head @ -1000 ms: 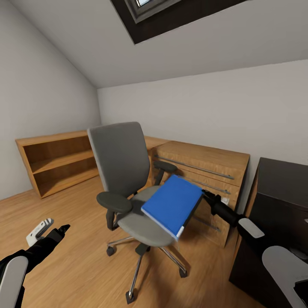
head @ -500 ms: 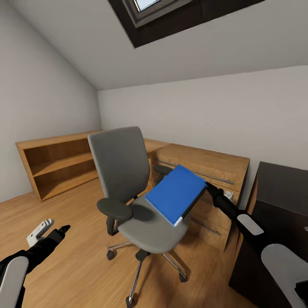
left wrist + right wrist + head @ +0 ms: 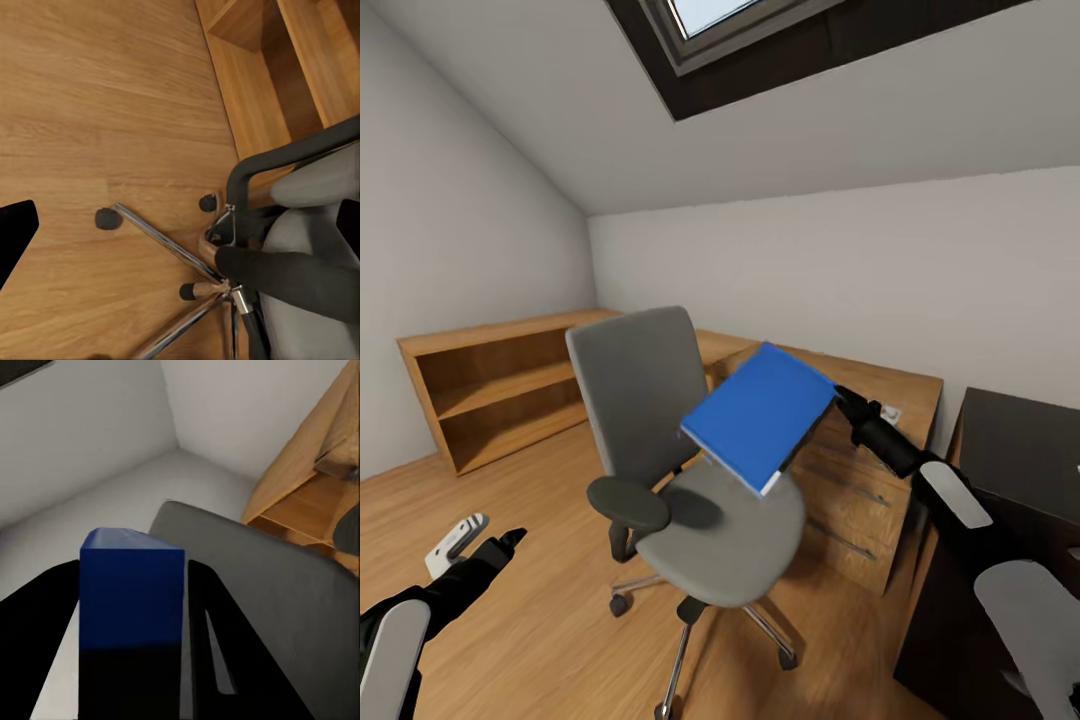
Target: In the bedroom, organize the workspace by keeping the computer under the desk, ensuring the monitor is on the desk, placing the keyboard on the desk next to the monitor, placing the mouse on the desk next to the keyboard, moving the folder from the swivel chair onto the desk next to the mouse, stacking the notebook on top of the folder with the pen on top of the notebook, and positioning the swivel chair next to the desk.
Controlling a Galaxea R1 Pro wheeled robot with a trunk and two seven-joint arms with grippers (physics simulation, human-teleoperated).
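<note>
The bright blue folder [image 3: 760, 415] hangs tilted in the air above the seat of the grey swivel chair [image 3: 650, 400]. My right gripper [image 3: 832, 402] is shut on its black spine edge. The right wrist view looks along the folder [image 3: 131, 592] held between the dark fingers [image 3: 206, 637], with the chair's back [image 3: 262, 585] beyond. Low at the left, my left gripper [image 3: 485, 535] hovers over the floor; its fingers are too indistinct to tell their state. The left wrist view looks down on the chair's chrome base [image 3: 176, 259] and casters.
A wooden drawer chest [image 3: 860, 430] stands behind the chair against the wall. A low open wooden shelf [image 3: 500, 385] runs along the left wall. A dark cabinet [image 3: 1010, 520] is at the right. Bare wood floor [image 3: 550, 600] lies in front of the chair.
My right gripper has lifted the folder off the chair seat, up and slightly left. The head view has tilted upward a little. The left arm has stayed put.
</note>
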